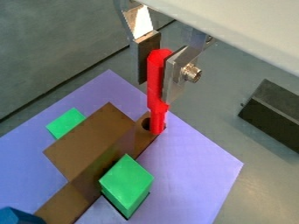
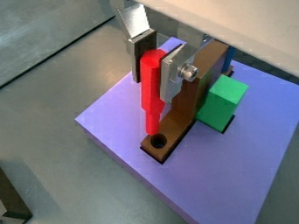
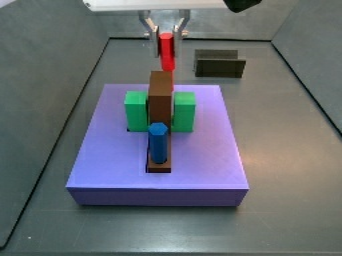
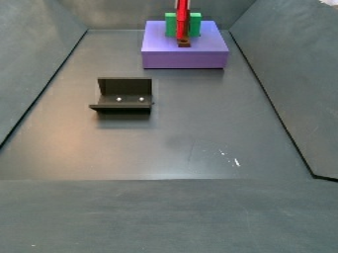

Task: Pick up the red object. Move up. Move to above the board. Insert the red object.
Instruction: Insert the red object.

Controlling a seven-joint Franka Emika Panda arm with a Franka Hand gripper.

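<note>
My gripper [image 1: 160, 80] is shut on the red object [image 1: 156, 94], a thin red peg held upright; both wrist views show this [image 2: 152, 83]. The peg's lower tip is at the mouth of a round hole [image 2: 156, 141] at one end of the brown board [image 1: 87, 149]. The board lies on a purple slab [image 1: 198, 166] with a green block on each side [image 1: 66, 122] [image 1: 126, 184]. In a side view the gripper [image 3: 166, 34] holds the red object [image 3: 166, 48] over the board's far, low end [image 3: 160, 95]. A blue peg [image 3: 158, 140] stands in the board's near end.
The dark fixture [image 3: 219, 65] stands on the grey floor beyond the purple slab [image 3: 120, 165]; it also shows in a side view [image 4: 123, 96] and a wrist view [image 1: 274, 109]. Sloped grey walls [image 4: 40, 89] enclose the floor.
</note>
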